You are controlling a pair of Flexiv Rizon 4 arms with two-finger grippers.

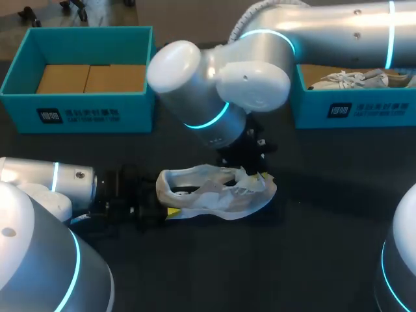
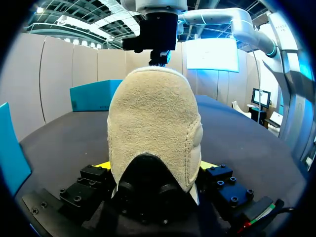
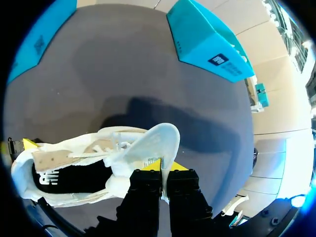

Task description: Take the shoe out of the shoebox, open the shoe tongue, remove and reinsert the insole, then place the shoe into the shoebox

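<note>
Head view: shoe (image 1: 214, 192), heel (image 1: 164, 184) in left hand (image 1: 168, 209), tongue (image 1: 246, 175) in right hand (image 1: 255, 171).

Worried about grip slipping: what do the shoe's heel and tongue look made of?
The heel looks like beige suede or fleece: matte, with a fuzzy nap. The tongue looks like thin, pale synthetic fabric, slightly translucent, and it curls where the right tool pinches it.

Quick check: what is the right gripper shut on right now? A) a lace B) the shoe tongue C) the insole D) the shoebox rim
B: in the right wrist view the right gripper pinches the lifted tongue between both fingers, while the black insole lies inside the shoe.
</note>
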